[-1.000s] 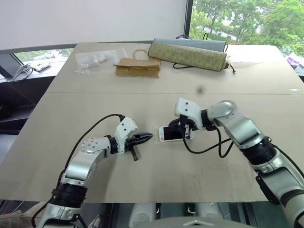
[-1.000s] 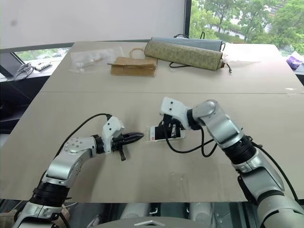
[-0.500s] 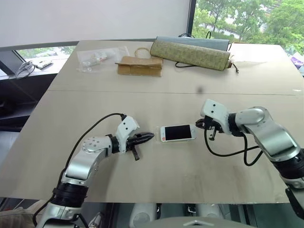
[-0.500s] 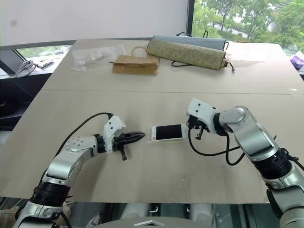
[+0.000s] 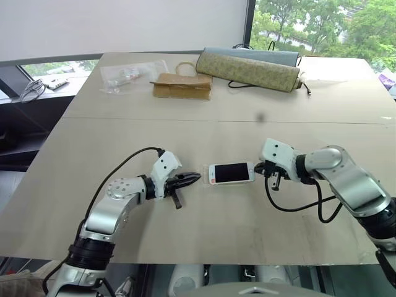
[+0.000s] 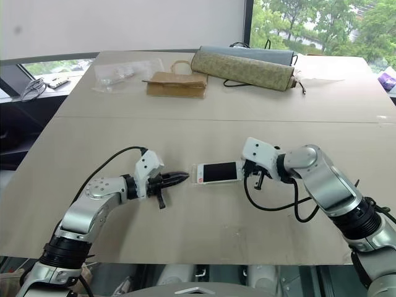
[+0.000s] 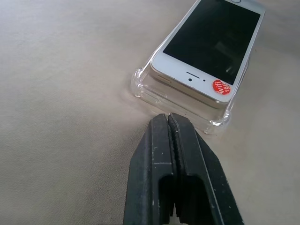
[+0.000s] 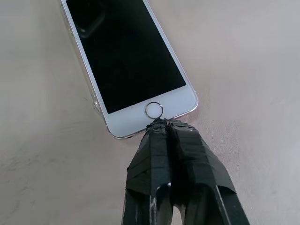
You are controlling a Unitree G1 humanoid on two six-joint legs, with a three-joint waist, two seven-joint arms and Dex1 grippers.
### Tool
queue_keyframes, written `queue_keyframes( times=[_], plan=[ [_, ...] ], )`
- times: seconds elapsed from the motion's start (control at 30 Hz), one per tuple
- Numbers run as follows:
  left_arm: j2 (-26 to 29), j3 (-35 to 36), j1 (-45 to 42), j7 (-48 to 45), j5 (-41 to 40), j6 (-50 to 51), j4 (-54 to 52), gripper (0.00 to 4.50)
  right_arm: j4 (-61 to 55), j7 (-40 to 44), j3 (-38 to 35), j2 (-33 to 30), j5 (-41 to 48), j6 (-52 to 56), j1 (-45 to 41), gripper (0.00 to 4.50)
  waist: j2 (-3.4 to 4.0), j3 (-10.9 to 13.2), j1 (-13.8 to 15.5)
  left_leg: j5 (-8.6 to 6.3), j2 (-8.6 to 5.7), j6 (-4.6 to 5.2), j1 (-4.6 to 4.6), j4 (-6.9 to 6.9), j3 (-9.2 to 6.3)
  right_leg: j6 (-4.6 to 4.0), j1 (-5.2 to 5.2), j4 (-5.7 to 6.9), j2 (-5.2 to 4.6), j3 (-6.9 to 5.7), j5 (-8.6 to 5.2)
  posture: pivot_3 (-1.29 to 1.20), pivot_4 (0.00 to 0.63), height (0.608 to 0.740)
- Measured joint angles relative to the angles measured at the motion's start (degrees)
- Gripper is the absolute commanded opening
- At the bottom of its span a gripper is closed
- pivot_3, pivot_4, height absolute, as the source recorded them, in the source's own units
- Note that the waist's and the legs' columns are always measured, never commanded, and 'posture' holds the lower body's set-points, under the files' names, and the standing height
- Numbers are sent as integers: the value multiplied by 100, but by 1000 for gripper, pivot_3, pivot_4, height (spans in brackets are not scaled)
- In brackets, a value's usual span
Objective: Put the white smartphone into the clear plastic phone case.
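White smartphone (image 5: 231,173) (one), one clear case (image 7: 140,86), two closed tools (image 5: 195,179) (image 5: 257,168)

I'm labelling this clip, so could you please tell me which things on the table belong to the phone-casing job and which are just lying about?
Part of the job:
- white phone
- clear case under it
- left gripper, jaws shut
- right gripper, jaws shut

Lying about:
- brown paper bag
- long patterned pouch
- plastic bag of small items
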Motion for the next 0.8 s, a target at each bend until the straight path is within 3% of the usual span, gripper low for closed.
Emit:
queue_keyframes(
  times=[0.8],
  plan=[
    [-39, -3, 80, 63, 6, -142, -8, 41, 50, 85, 641, 659, 77, -34, -387, 0, 0, 0, 3, 0, 0, 0, 0, 1, 2, -1, 0, 1, 1, -3, 1, 0, 150, 740]
  ],
)
